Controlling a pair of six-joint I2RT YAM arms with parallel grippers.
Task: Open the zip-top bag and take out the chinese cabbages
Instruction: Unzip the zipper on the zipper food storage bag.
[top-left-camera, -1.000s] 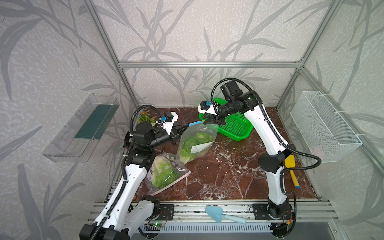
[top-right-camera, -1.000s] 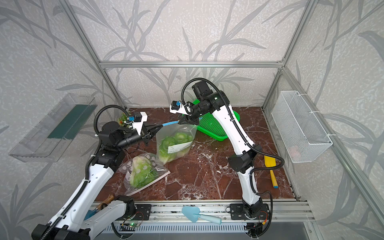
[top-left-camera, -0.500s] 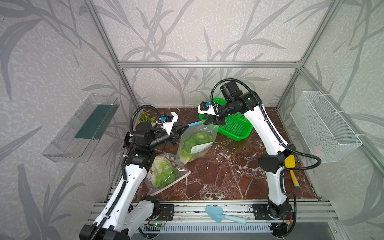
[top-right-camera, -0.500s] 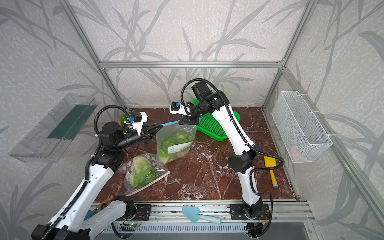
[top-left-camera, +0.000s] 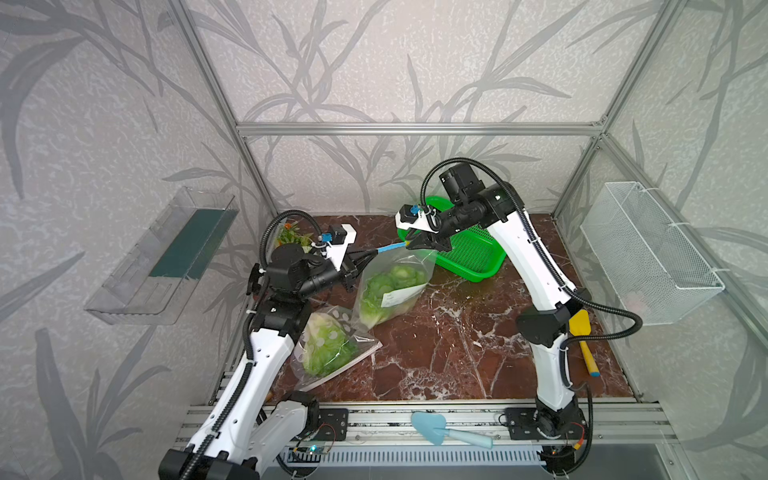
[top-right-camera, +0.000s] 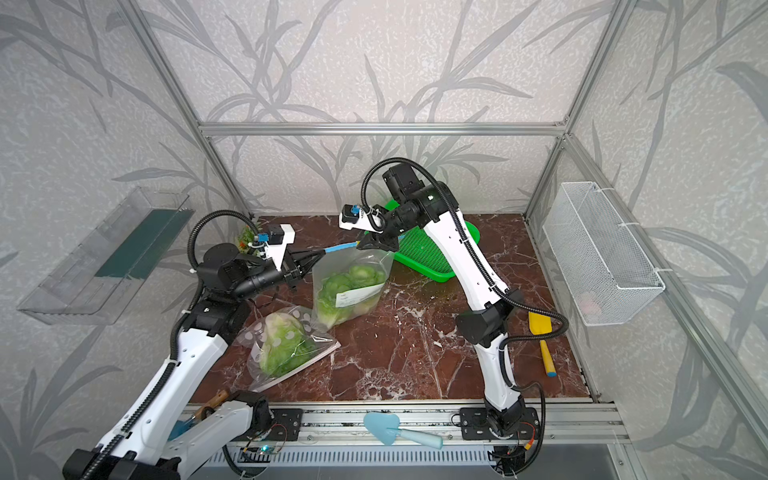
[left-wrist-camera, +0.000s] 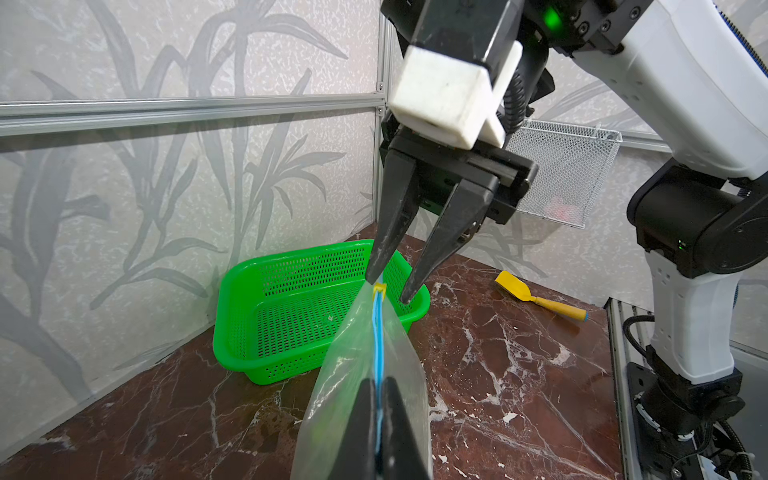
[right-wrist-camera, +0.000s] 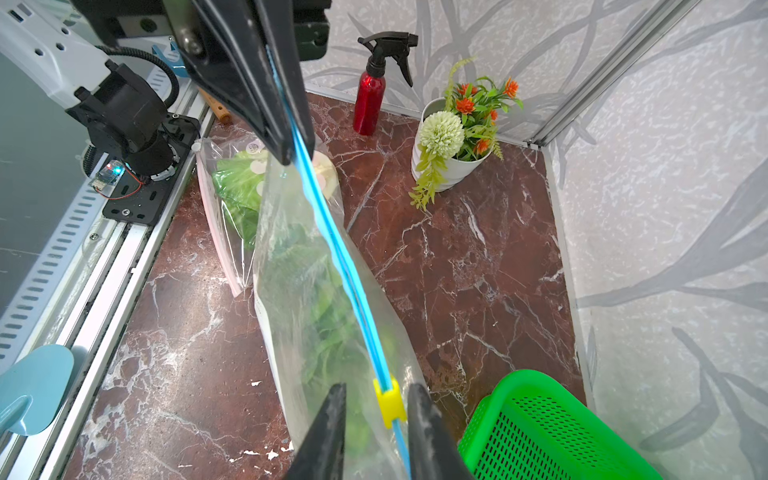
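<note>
Up front, a pale blue trowel (top-left-camera: 432, 428) lies on the rail. Just past it, on the marble worktop (top-left-camera: 436, 353), a second bag (top-left-camera: 328, 349) of leafy greens lies flat beside the left arm. A yellow scoop (top-left-camera: 582, 328) sits by the right arm.

Now mid-worktop, and here's the action: the bag (top-left-camera: 419, 264) hangs between the two arms, strung up by its blue zip strip (right-wrist-camera: 332, 241). The cabbages (top-left-camera: 384, 291) are inside it, bunched in the lower half, green leaves pressed against the clear plastic. The bag's bottom is down at the worktop; I can't tell whether it rests there.

The left tool (top-left-camera: 366, 258) is clamped tight on one end of the strip, jaws together with the blue line pinched between them. At the other end, the right tool (left-wrist-camera: 390, 287) has its jaws apart, straddling the yellow slider (right-wrist-camera: 388, 399). The right wrist view shows a gap on the left side of it. The strip looks closed along its whole run.

Behind the bag, a green basket (top-left-camera: 473, 255) sits near the back wall. In the far left corner stand potted flowers (right-wrist-camera: 453, 141), with a red spray bottle (right-wrist-camera: 370, 104) near them.
</note>
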